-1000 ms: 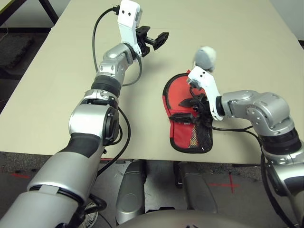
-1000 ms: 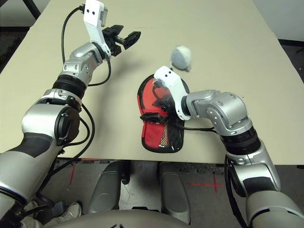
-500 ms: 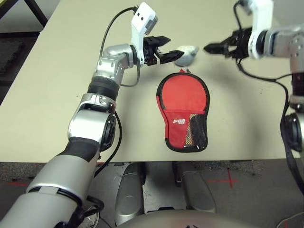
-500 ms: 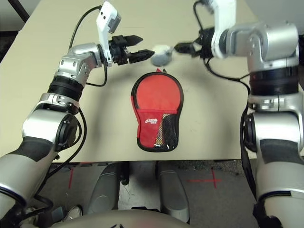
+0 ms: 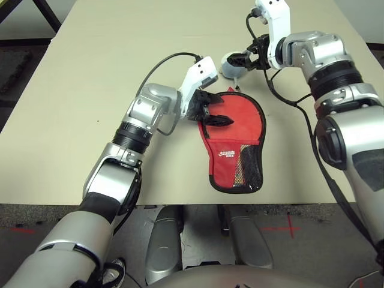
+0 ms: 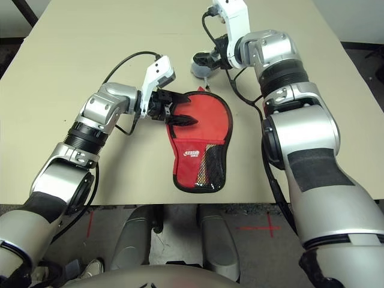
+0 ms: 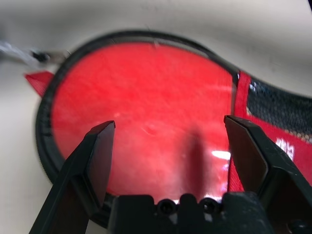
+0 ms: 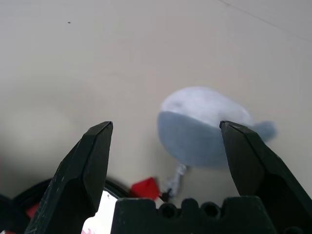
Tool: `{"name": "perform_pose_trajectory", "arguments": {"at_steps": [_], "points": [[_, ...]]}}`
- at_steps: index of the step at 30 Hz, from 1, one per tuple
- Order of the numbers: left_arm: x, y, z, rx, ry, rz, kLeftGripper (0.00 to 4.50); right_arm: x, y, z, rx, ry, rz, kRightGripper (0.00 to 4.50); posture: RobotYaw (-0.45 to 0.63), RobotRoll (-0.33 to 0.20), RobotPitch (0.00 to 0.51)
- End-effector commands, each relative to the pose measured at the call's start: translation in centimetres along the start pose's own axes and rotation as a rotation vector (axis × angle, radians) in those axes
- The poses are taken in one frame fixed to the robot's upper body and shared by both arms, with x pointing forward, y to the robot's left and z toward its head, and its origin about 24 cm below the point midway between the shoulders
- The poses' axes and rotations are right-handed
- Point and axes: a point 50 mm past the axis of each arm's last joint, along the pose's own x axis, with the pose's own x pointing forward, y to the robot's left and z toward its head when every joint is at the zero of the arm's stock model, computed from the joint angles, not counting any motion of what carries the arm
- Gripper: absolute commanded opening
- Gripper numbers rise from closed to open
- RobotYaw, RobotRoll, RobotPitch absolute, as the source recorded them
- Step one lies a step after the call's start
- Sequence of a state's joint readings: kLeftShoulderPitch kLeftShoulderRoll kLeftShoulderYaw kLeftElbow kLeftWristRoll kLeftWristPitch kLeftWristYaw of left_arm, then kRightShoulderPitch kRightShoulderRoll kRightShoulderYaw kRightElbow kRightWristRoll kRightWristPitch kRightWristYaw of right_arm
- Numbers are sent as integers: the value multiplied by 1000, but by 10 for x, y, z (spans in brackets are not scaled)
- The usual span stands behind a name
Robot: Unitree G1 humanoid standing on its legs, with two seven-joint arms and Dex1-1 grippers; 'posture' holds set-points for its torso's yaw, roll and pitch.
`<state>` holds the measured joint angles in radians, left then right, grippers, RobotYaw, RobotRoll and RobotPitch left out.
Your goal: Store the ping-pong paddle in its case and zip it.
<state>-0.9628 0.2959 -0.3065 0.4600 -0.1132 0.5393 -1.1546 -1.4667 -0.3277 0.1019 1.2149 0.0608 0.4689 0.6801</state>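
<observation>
Since a second ago the left gripper (image 5: 215,110), fingers apart, has come down over the flat red paddle-shaped fabric case (image 5: 235,141), which lies handle-end near; the right gripper (image 5: 245,60), spread, nears the grey-white soft charm (image 8: 204,127).

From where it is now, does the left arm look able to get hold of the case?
Probably yes. The left end effector hangs open right over the round end of the case, which lies flat on the table with nothing in between.

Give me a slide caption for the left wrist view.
Open left pincer poised over the round red face of the case on the table.
</observation>
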Motion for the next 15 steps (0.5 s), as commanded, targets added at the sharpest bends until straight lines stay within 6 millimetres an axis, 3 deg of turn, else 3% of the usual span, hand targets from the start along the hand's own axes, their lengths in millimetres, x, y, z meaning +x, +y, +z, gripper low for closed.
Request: {"name": "perform_pose_trajectory", "arguments": {"at_steps": [1, 15], "points": [[6, -7, -3, 14, 31, -16, 4483, 5, 2, -1, -36, -6, -22, 4500, 1, 0, 205], [12, -18, -2, 20, 34, -36, 4483, 25, 14, -25, -229, 38, -104, 4500, 50, 0, 204]]}}
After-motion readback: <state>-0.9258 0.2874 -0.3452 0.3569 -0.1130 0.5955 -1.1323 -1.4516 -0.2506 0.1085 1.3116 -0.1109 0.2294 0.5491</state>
